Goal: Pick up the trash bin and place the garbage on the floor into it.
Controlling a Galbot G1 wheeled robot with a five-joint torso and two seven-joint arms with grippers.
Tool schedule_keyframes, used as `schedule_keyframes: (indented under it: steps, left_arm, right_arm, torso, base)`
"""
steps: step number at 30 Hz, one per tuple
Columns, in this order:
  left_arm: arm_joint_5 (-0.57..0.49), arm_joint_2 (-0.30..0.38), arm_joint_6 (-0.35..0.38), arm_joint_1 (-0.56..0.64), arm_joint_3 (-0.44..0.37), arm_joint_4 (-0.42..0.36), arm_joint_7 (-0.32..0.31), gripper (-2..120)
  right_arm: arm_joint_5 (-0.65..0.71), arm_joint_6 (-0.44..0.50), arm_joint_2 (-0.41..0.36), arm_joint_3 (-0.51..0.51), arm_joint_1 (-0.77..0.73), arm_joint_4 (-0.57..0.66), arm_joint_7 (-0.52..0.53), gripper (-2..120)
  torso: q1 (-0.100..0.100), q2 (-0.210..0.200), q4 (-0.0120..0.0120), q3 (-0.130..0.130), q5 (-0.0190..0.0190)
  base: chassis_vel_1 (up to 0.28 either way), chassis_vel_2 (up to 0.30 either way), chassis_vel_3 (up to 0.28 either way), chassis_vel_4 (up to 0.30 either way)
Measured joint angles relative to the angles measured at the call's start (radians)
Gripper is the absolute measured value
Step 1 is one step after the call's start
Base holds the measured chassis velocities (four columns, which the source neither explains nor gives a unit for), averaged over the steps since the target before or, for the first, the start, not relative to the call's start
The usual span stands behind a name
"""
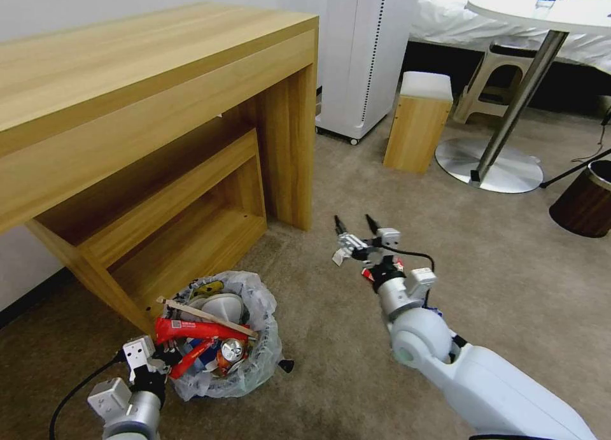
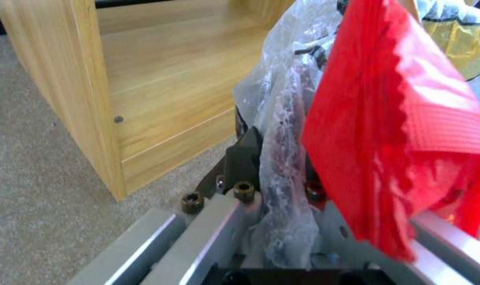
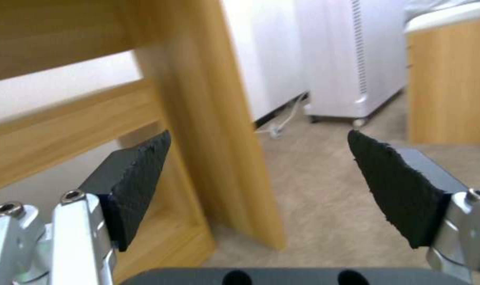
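Observation:
The trash bin (image 1: 224,338), lined with a crinkly translucent bag, sits on the beige floor (image 1: 331,338) by the desk leg. It is piled with garbage: a red wrapper (image 1: 191,330), a wooden stick (image 1: 207,316), a crushed can (image 1: 230,351) and a pale slipper (image 1: 223,305). My left gripper (image 1: 164,356) is shut on the bin's near rim. The left wrist view has its fingers (image 2: 245,158) pinching the bag (image 2: 285,118) beside the red wrapper (image 2: 398,130). My right gripper (image 1: 354,223) hovers open and empty over the carpet, its pads (image 3: 139,182) wide apart. Small red and blue bits (image 1: 370,273) peek from under the right arm.
The wooden desk (image 1: 159,109) with a low shelf stands close behind the bin. A white appliance (image 1: 366,51), a wooden box stool (image 1: 417,125), the round table's metal base (image 1: 490,163) and a brown wood-grain bin (image 1: 582,201) lie farther off. A small black thing (image 1: 286,365) lies beside the bin.

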Motion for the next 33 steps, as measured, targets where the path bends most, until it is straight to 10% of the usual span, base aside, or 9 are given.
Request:
schedule_keyframes:
  steps: [13,33]
  left_arm:
    - [0.006,0.005,0.000,0.003,0.007,-0.008,0.010,1]
    - [0.025,0.008,-0.005,0.031,0.005,-0.010,0.012,1]
  right_arm:
    - [-0.076,-0.003,-0.011,0.213,-0.133,-0.015,0.000,89]
    - [-0.130,0.003,-0.015,0.240,-0.209,-0.103,0.028,82]
  torso:
    - [0.000,0.000,-0.0001,0.000,0.0000]
    - [0.000,0.000,0.0000,0.000,0.0000]
  base:
    - [0.000,0.000,0.000,0.000]
    - [-0.007,-0.005,-0.007,-0.008]
